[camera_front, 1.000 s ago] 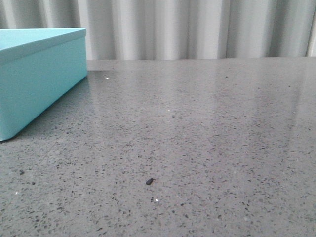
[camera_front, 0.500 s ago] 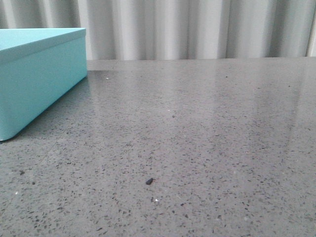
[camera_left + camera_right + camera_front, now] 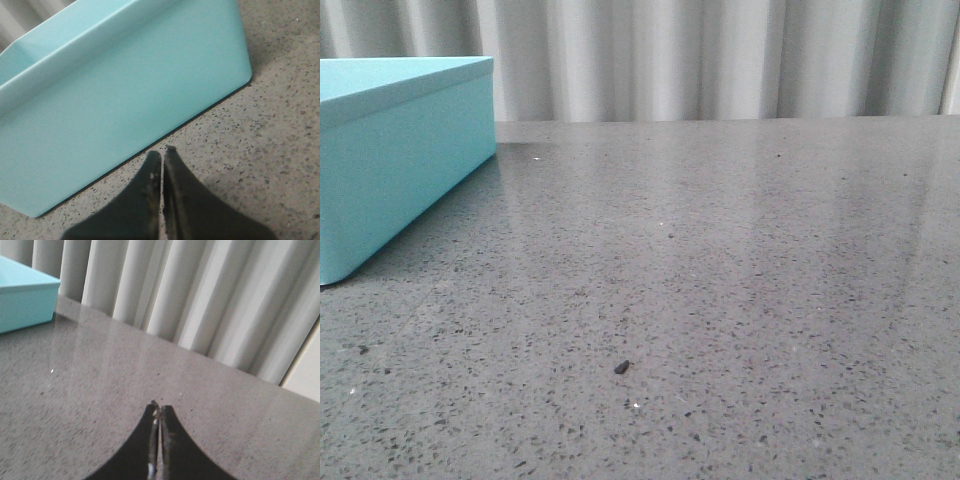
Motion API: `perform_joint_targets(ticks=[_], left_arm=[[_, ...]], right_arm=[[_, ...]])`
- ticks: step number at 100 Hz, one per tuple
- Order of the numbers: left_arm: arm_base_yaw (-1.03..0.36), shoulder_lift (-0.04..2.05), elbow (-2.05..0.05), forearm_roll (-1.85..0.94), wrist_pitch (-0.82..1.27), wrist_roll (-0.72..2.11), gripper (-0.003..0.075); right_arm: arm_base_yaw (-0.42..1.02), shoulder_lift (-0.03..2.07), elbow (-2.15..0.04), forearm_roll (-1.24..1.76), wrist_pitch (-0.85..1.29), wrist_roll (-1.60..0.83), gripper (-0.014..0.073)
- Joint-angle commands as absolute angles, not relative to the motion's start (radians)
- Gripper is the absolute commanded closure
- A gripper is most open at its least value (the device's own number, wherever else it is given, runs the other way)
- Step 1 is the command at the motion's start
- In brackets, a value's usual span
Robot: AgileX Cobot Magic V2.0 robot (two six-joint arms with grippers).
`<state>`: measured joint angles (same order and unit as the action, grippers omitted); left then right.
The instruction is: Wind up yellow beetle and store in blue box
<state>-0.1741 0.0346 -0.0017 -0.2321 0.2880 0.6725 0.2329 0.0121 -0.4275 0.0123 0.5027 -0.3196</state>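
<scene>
Blue box (image 3: 400, 150) lidded on your desk (image 3: 720, 280) | left fingers (image 3: 161, 156) closed, empty | right fingers (image 3: 159, 410) closed, empty

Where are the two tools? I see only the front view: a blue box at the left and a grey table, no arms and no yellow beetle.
Observer: The left tool is close to a long side wall of the blue box, low over the table, and it is shut and empty.
Operator: And the right one?
Observer: The right tool is also shut and empty, over bare table, apart from the box, pointing toward the curtain.
Operator: Does any wrist camera show the beetle?
Observer: No, neither wrist view shows it.
Operator: Is the box open?
Observer: The left wrist view shows the lid seated on top, closed.
</scene>
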Motion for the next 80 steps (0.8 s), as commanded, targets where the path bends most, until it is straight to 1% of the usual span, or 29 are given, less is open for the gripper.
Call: perform_joint_targets(ticks=[1,9,36,62,80], left_arm=[[-0.179,0.044,0.025,-0.246,0.219,0.664,0.0741],[-0.179,0.044,0.025,-0.246,0.219,0.664,0.0741],[-0.179,0.044,0.025,-0.246,0.219,0.664,0.0741],[-0.179,0.044,0.025,-0.246,0.219,0.664,0.0741],[-0.179,0.044,0.025,-0.246,0.219,0.664,0.0741]], right_arm=[[0.195,0.038,-0.406,0.025,0.318,-0.323,0.0635],[0.151,0.038,-0.352,0.068,0.225,-0.323,0.0635],[0.054,0.038,-0.236,0.072,0.166,-0.308,0.0635],[0.045,0.038,-0.107,0.072,-0.026,-0.308,0.0635],[0.045,0.038,-0.034,0.081,-0.040,-0.306,0.0635]])
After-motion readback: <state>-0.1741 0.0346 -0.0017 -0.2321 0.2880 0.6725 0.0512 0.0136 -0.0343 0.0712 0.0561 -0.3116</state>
